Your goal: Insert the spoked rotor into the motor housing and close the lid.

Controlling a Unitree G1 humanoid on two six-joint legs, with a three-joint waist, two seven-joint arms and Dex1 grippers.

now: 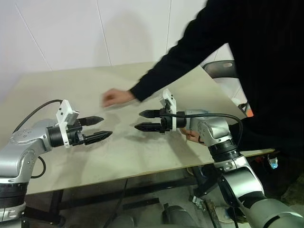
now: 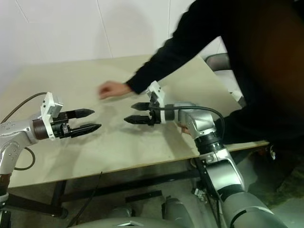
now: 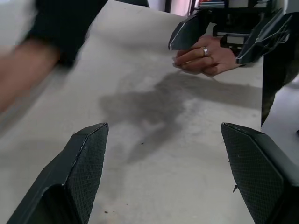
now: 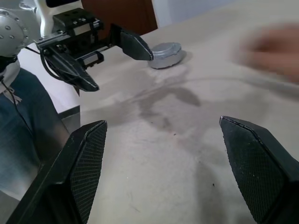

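Over the table: both arms hang above the bare pale table, their grippers facing each other tip to tip with a gap between them.
Person: a person in a dark sleeve leans in from the robot's right and reaches across the top.
Step in hand: by my reading the start; nothing is gripped and the layout looks like it is being arranged for the robot.
Left gripper: jaws spread wide, nothing between them.
Right gripper: jaws spread wide too, nothing between them.
Reaching hand: blurred, beyond the two grippers, low over the tabletop.
Second hand: wears a ring and rests at the table edge just under the right gripper.
Spoked rotor, motor housing, lid: I cannot tell where they lie.
Grey rounded thing: sits past the left gripper; too unclear to name.
Next move: probably wait until both hands leave, then find the spoked rotor first.
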